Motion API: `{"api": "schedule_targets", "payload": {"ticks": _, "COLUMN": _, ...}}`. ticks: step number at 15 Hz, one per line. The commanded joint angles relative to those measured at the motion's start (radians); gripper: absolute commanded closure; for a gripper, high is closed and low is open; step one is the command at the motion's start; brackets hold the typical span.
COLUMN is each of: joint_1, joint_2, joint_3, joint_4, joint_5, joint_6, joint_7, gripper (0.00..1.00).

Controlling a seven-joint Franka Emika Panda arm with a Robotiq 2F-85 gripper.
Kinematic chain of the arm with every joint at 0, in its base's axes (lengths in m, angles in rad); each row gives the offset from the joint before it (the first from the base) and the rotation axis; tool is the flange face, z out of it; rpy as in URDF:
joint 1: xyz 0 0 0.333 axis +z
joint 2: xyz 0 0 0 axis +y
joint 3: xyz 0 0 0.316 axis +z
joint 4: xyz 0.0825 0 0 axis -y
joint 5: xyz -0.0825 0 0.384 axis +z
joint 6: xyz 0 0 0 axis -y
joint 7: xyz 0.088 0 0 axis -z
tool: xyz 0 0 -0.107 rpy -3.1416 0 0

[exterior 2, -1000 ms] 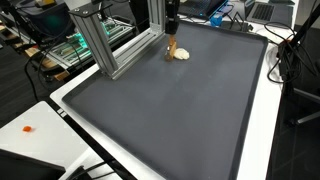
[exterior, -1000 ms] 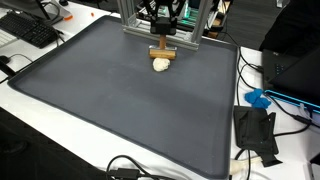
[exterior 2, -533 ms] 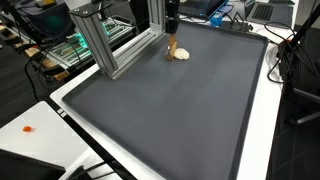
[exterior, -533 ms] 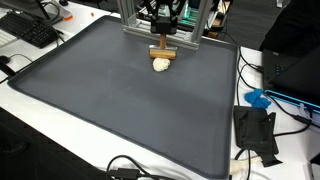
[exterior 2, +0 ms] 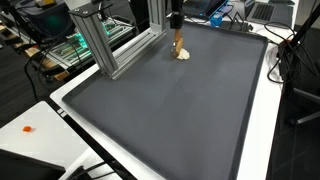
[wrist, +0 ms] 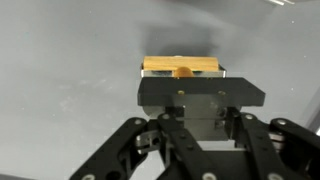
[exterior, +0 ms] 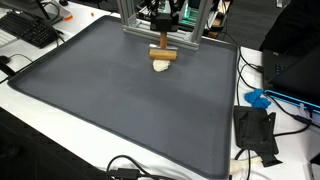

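Note:
My gripper (exterior: 162, 36) hangs at the far edge of the dark grey mat (exterior: 110, 100), in front of an aluminium frame (exterior: 190, 35). It is shut on the upright stem of a wooden T-shaped tool (exterior: 162, 52), whose crossbar is level below the fingers. A small cream-coloured lump (exterior: 161, 66) lies on the mat directly under the crossbar, and I cannot tell whether they touch. From the other side I see the gripper (exterior 2: 176, 22), the wooden T-shaped tool (exterior 2: 179, 42) and the cream-coloured lump (exterior 2: 184, 55). In the wrist view the gripper (wrist: 190, 95) hides all but the crossbar of the wooden T-shaped tool (wrist: 180, 66).
The aluminium frame (exterior 2: 110, 45) stands along the mat's far edge, close to the gripper. Black hardware (exterior: 256, 132) and a blue part (exterior: 258, 98) lie off the mat on the white table, with cables (exterior: 130, 168) near the front edge. A keyboard (exterior: 30, 30) sits at a corner.
The gripper has come down slightly with the wooden tool, so the crossbar stands a little lower over the cream lump. The lump has not moved.

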Motion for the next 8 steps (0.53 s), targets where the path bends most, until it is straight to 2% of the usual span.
{"api": "schedule_targets", "payload": {"ticks": 1, "joint_1": -0.001, "joint_2": -0.008, "joint_3": -0.002, "joint_4": 0.01, "joint_5": 0.059, "joint_6": -0.008, "joint_7": 0.07, "gripper": 0.78}}
{"api": "schedule_targets", "payload": {"ticks": 4, "joint_1": -0.006, "joint_2": 0.006, "joint_3": 0.0, "joint_4": 0.002, "joint_5": 0.092, "joint_6": 0.016, "joint_7": 0.177, "gripper": 0.78}}
{"api": "schedule_targets", "payload": {"ticks": 8, "joint_1": -0.013, "joint_2": 0.034, "joint_3": 0.005, "joint_4": -0.017, "joint_5": 0.055, "joint_6": 0.093, "joint_7": 0.376, "gripper": 0.78}}
